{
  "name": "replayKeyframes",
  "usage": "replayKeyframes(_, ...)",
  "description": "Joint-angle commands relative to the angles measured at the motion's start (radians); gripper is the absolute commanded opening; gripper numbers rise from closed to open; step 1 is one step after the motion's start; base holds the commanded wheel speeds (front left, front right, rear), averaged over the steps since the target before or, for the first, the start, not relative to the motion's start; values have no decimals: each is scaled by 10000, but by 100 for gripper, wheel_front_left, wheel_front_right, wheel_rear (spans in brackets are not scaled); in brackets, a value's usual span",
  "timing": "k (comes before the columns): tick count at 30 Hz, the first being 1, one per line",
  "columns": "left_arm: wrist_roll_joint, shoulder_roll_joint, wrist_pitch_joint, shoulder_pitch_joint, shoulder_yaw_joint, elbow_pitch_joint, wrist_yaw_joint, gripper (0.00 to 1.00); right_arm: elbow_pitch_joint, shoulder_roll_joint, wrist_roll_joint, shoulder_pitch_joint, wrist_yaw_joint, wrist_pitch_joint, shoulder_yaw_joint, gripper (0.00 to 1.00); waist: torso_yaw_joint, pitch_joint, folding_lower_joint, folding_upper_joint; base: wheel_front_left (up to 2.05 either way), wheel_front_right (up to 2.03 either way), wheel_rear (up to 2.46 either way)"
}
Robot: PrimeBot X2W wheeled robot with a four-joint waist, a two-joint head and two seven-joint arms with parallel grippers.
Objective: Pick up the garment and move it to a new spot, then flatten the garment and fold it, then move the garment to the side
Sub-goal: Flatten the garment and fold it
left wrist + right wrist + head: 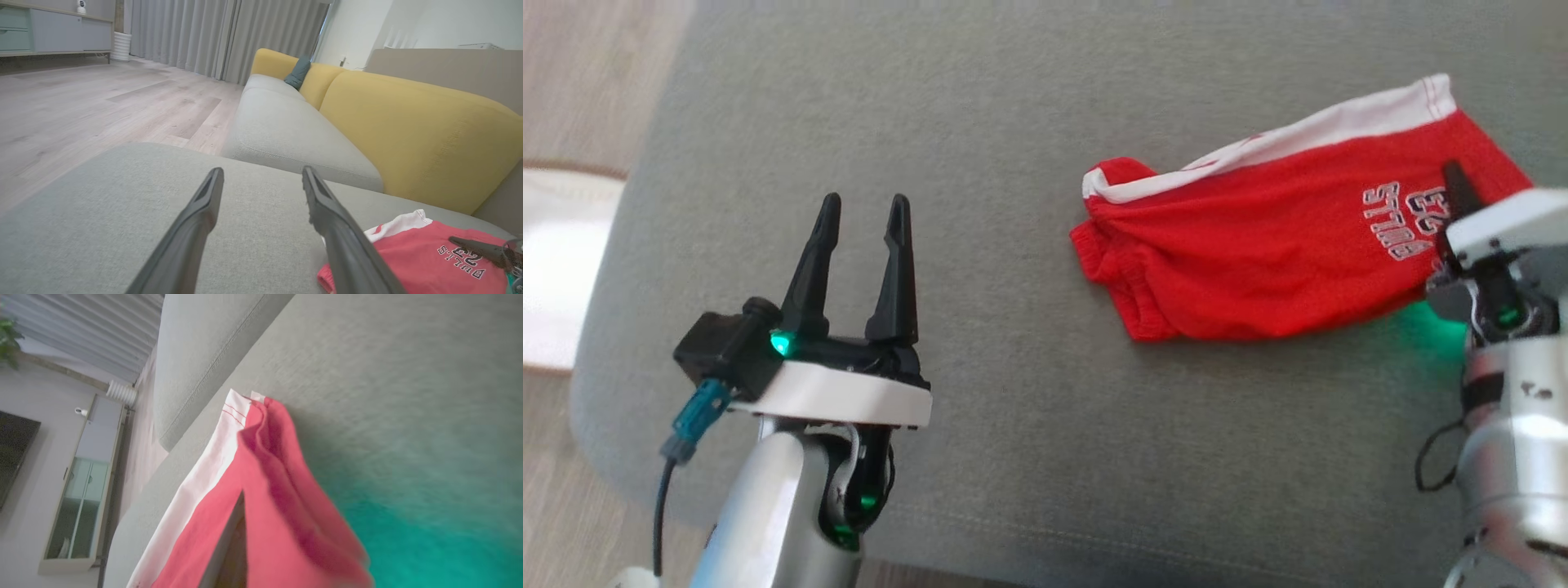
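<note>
Likely, on the grey cushion's [1029, 425] right side, the crumpled red garment [1258, 253] could slip free or rise in a bunch, since only one edge seems caught. The right gripper [1458, 189] is clamped on that edge; the left gripper [865, 206] hovers over the cushion's left part, fingers apart, well clear of the cloth.
</note>
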Motion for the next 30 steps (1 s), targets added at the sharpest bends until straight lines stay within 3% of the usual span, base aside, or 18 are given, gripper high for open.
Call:
replayKeyframes(1, 149, 85, -55, -71, 439, -254, -94, 100, -431, 150, 429, 155, -7, -287, 296, 0, -482, -403, 0, 0, 0, 0, 0)
replayKeyframes(15, 423, 85, -55, 679, 810, -82, -226, 100, -515, 153, 3135, 2752, -7, -2102, 1745, 0, -1522, -1587, 0, 0, 0, 0, 0)
replayKeyframes(30, 444, 85, -55, 897, 701, 34, -271, 100, -1206, 154, 3928, 2387, -7, -3804, 4025, 0, -1218, -1896, 0, 0, 0, 0, 0)
